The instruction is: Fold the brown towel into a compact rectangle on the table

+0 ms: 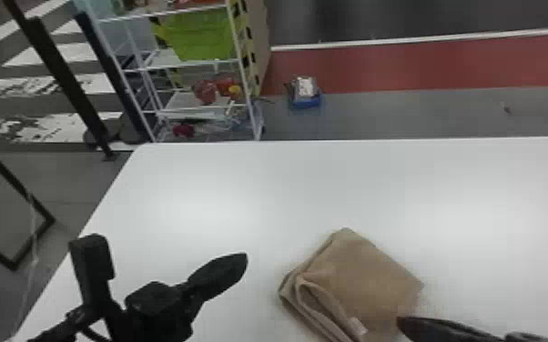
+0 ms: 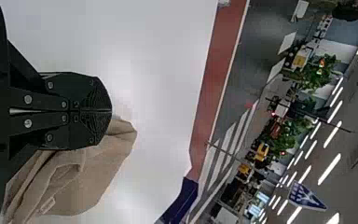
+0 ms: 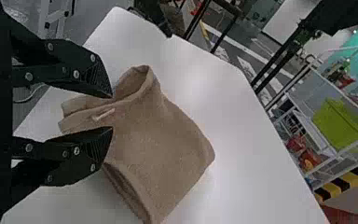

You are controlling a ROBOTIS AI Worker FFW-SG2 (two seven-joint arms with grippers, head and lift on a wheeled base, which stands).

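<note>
Brown towel (image 1: 364, 277), folded, on table (image 1: 205, 191).

Ceiling strip lights (image 2: 329, 169) glow; soft glare brightens the table (image 1: 195, 191).

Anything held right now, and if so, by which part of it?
Nothing held. Left pincer is shut with no cloth between its fingers; right pincer is open at the brown towel, not clamped on it.

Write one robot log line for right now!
towel: folded, on table | left fingers: shut, off towel | right fingers: open, by towel
</note>
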